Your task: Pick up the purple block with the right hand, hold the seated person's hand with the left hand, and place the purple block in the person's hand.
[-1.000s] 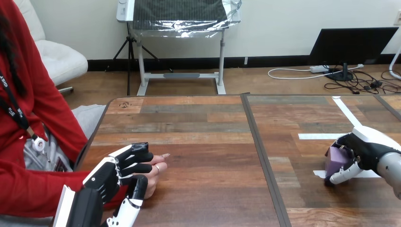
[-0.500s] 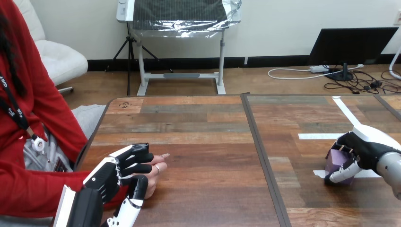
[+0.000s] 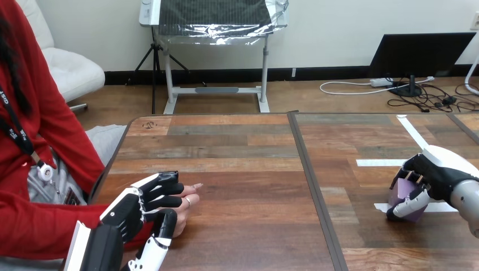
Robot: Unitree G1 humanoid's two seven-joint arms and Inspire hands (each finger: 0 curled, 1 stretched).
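Now, your left robot hand [image 3: 135, 206] sits near the left edge of the counter [image 3: 243, 169], fingers and thumb over the person's hand [image 3: 185, 204], not clasping it. Your right robot hand [image 3: 438, 178], close to the counter's right edge, has its fingers curled round the purple block [image 3: 408, 195], which is just beside a white tape strip [image 3: 378, 162].

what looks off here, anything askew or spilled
Nothing spilled or damaged. Only the purple block looks tilted, gripped in the right hand. The left hand hovers over the person's hand.
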